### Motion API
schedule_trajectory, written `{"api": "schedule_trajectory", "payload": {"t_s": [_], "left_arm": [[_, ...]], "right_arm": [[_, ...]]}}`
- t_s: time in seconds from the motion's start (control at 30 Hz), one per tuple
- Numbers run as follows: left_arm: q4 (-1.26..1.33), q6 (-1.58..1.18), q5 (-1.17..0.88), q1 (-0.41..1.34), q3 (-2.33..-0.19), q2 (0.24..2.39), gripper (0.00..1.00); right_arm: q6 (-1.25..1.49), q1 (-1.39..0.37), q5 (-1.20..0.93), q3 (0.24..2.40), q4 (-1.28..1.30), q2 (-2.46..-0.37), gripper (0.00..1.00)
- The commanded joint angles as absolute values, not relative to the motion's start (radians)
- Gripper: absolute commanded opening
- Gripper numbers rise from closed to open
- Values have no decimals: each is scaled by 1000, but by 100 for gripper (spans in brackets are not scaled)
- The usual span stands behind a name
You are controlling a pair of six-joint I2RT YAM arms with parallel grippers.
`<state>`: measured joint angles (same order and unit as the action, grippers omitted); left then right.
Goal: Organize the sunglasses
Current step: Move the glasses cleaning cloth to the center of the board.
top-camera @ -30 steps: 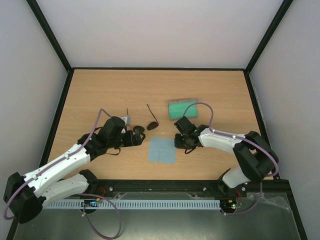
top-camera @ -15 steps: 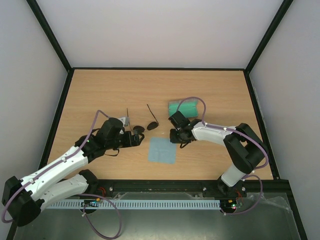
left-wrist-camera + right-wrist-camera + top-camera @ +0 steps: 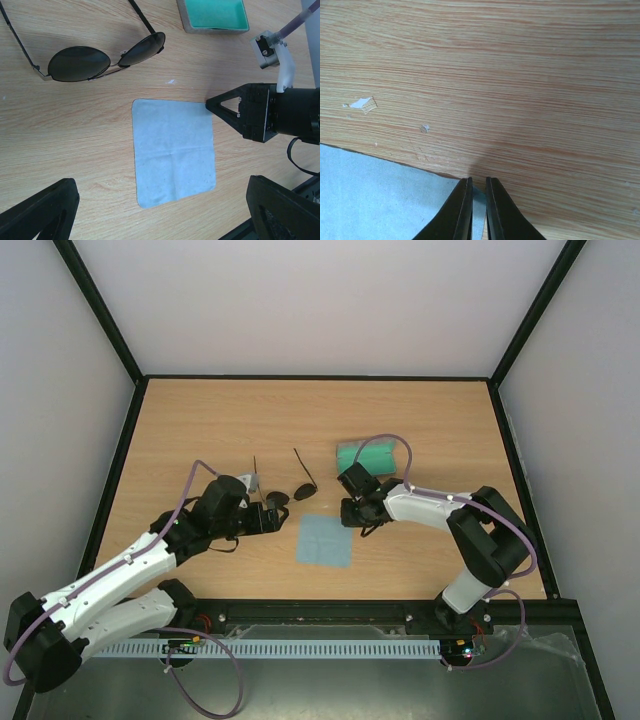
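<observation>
table [image 3: 200, 420]: wood-grain top, everything sits on it
left gripper [image 3: 162, 205]: spread wide, holding nothing – hovering off the left side of the cloth
right gripper [image 3: 478, 187]: squeezed down to a thin slit right on the cloth's far right corner, bit of blue showing between the tips
cloth [image 3: 324, 541]: flat blue-grey square, between the two arms
case [image 3: 365, 457]: grey, teal inside, open side up, beyond the right gripper
sunglasses [image 3: 105, 57]: lying on the table just past the cloth's far left corner, not touching it – temple arms unfolded, pointing away from the arms
</observation>
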<state>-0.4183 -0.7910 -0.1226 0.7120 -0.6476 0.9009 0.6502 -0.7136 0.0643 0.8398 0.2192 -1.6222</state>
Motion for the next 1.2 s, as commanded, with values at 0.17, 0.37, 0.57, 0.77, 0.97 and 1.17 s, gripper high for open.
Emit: {"api": "schedule_trajectory", "payload": {"t_s": [0.17,0.37,0.57,0.77,0.97,1.17], "left_arm": [[-424,-798,-124,704,-641,899,94],[-418,-788,-142,704,-642,917,93],[-410,-782,-159,705,-629,932,91],[-391,-782,-168,706,-606,946,89],[-345,-772,-176,706,-591,995,82],[-293,-733,-164,711,-620,1133,58]], "right_arm": [[597,-712,37,821,253,-1648,7],[577,-714,37,818,245,-1634,1],[529,-715,64,866,264,-1628,1],[496,-714,96,923,294,-1613,1],[475,-714,106,950,311,-1631,1],[481,-714,93,932,298,-1630,1]]}}
